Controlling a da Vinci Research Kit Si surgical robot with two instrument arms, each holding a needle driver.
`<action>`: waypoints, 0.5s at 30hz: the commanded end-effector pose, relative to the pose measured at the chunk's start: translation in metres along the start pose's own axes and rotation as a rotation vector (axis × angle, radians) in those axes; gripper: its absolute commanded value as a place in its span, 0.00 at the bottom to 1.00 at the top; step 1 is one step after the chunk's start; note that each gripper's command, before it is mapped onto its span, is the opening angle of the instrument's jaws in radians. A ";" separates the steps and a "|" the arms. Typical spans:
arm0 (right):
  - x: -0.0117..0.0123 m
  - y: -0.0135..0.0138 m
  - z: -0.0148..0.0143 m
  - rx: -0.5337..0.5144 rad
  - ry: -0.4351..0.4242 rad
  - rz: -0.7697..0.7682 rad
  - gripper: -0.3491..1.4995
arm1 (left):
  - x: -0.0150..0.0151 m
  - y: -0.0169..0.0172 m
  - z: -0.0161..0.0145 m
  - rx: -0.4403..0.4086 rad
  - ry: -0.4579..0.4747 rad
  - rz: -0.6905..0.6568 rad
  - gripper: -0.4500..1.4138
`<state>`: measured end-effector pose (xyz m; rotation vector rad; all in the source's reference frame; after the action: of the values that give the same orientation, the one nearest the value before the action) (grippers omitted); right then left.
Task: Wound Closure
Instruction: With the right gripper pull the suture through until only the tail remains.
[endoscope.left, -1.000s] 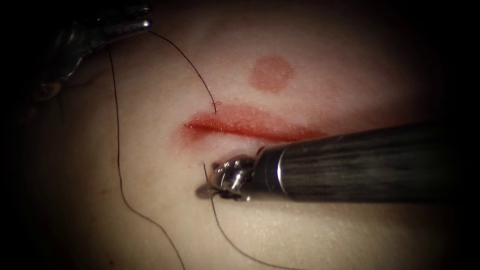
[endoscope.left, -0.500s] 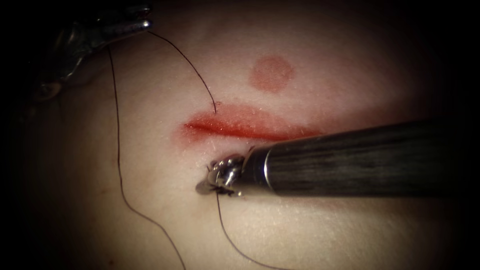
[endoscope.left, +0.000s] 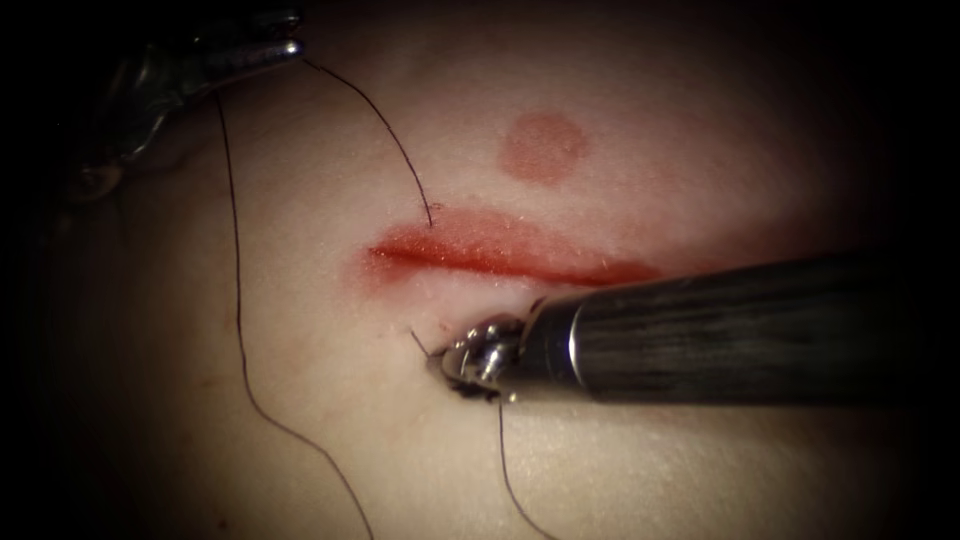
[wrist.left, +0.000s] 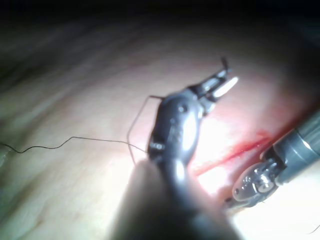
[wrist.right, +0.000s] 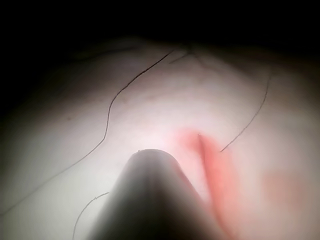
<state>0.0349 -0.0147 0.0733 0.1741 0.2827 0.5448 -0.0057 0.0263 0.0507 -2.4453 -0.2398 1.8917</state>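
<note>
Left tool (endoscope.left: 285, 47) open beside thread (endoscope.left: 385, 125) up top-left of cut (endoscope.left: 500, 255); right tool (endoscope.left: 470, 362) pressed on tissue (endoscope.left: 300, 330) just below the cut, jaws impossible to tell; needle unclear.

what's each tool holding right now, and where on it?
Left tool grips nothing, its jaws open beside the thread. Right tool sits below the cut beside thread; what it holds cannot be told.

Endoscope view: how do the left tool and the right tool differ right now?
The left tool sits far upper left of the cut, jaws open beside the thread; the right tool rests its tip on the tissue just below the cut. Both have thread at the tip.
</note>
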 end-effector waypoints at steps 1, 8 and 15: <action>-0.0006 -0.0012 -0.0006 0.006 -0.002 -0.005 0.00 | -0.0007 -0.0002 0.0003 -0.003 0.000 0.001 0.05; -0.0059 -0.0048 -0.0074 0.008 -0.006 -0.046 0.00 | -0.0007 -0.0002 0.0002 -0.005 0.002 0.000 0.05; -0.0126 -0.0074 -0.0173 -0.041 -0.004 -0.071 0.00 | -0.0007 -0.0002 0.0002 -0.005 0.001 0.000 0.05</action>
<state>0.0227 -0.0248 0.0577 0.1096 0.2766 0.4778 -0.0055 0.0264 0.0507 -2.4482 -0.2436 1.8925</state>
